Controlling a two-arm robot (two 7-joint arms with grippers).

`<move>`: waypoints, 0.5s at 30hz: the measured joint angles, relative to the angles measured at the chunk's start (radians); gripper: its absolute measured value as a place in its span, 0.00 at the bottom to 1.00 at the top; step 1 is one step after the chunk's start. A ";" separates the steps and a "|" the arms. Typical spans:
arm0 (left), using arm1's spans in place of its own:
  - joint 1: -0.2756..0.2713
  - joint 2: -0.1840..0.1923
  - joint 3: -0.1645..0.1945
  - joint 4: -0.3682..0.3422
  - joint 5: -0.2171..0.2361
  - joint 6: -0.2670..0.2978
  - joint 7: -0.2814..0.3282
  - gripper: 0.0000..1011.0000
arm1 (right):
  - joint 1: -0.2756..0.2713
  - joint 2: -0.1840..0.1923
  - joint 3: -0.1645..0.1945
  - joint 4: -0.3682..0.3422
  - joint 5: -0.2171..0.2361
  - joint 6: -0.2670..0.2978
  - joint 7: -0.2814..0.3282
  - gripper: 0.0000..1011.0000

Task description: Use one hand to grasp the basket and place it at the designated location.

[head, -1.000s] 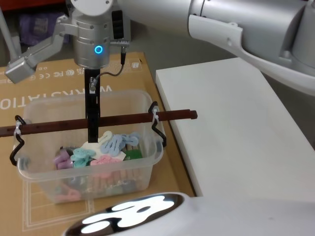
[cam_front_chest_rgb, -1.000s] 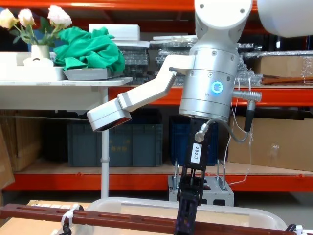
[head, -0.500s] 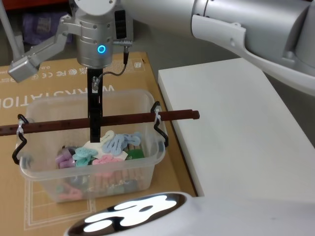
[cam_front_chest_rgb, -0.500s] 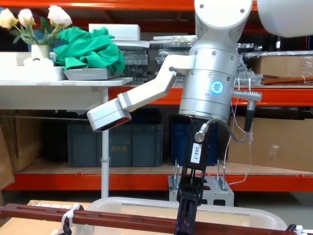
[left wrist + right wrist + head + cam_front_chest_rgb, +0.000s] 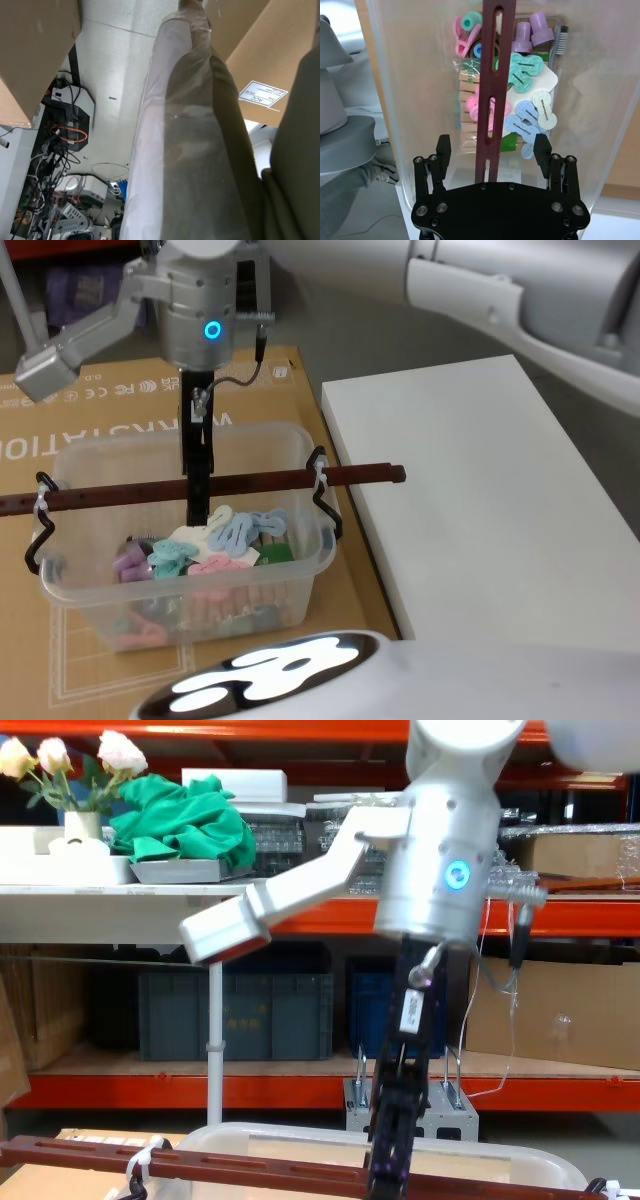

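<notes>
The basket [image 5: 290, 575] is a clear frosted bin on brown cardboard, holding several pastel clips [image 5: 215, 540]. Its reddish-brown bar handle [image 5: 260, 481] runs across the top, tied with white zip ties. My right gripper [image 5: 197, 502], long and black, points straight down at the bar's middle. In the right wrist view the gripper [image 5: 492, 146] is open, one finger on each side of the bar [image 5: 495, 75] with a gap on both sides. The chest view shows the gripper [image 5: 388, 1170] reaching the bar [image 5: 250, 1170] above the basket's rim [image 5: 480, 1152].
A white flat platform [image 5: 480, 500] lies right of the basket, close to the bar's end. The cardboard sheet [image 5: 90, 420] extends behind and to the left. Dark blue crates [image 5: 240, 1010] sit on orange shelving beyond the table.
My right wrist housing has risen and leaned a little to the right, while the fingers stay at the bar. The basket has not moved.
</notes>
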 joint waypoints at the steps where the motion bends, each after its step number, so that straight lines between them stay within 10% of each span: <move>1: 0.000 0.000 0.000 0.000 0.000 0.000 0.000 0.00 | 0.003 0.007 0.001 -0.012 0.001 0.002 0.000 0.99; 15: 0.000 0.000 0.000 0.000 0.000 0.000 0.000 0.00 | 0.059 0.084 0.021 -0.143 0.025 0.049 -0.018 0.99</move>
